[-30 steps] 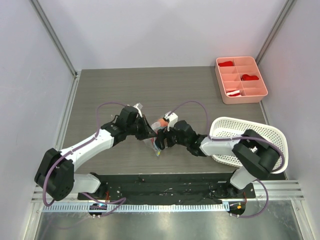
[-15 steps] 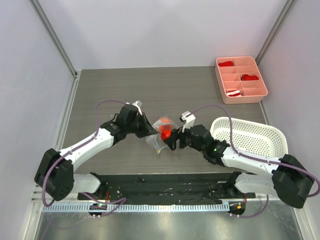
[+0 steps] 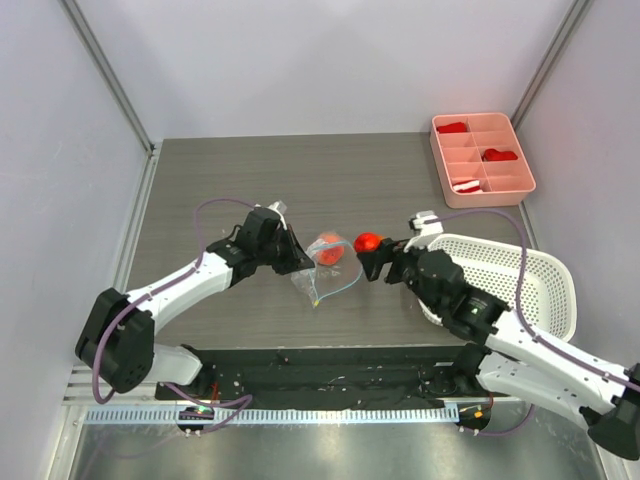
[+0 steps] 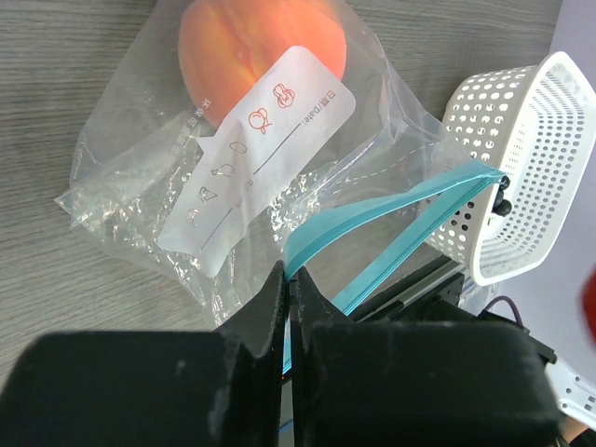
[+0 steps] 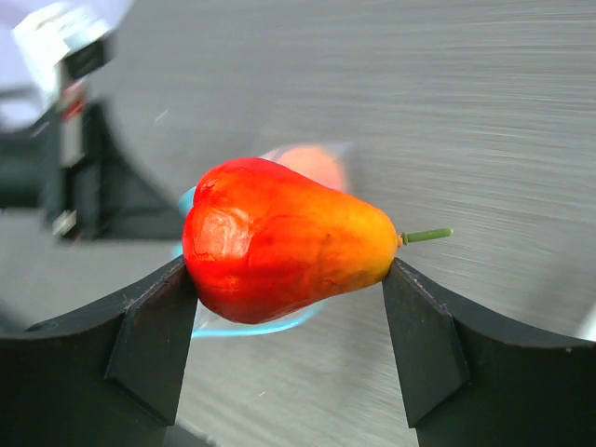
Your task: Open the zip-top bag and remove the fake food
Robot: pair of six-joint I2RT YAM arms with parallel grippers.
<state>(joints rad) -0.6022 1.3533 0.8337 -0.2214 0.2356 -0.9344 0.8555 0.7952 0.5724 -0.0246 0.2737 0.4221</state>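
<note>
The zip-top bag point(image 3: 318, 278) lies open mid-table, clear and crinkly, with a white label point(image 4: 256, 154) and a teal zip strip point(image 4: 391, 209). My left gripper point(image 4: 289, 275) is shut on one lip of that strip, at the bag's left side point(image 3: 298, 262). A round orange-peach fruit point(image 4: 261, 47) is still inside the bag point(image 3: 327, 250). My right gripper point(image 3: 370, 250) hovers just right of the bag mouth, shut on a red-orange fake food piece point(image 5: 289, 237) with a green stem. The bag shows blurred behind it point(image 5: 251, 328).
A white perforated basket point(image 3: 500, 280) sits at the right, under the right arm, and also shows in the left wrist view point(image 4: 531, 158). A pink divided tray point(image 3: 483, 160) with red and white bits stands at the far right corner. Walls close in both sides.
My right gripper has drawn back to the right out of the bag mouth, carrying the red piece. The left gripper has kept its hold on the strip, barely moving.
</note>
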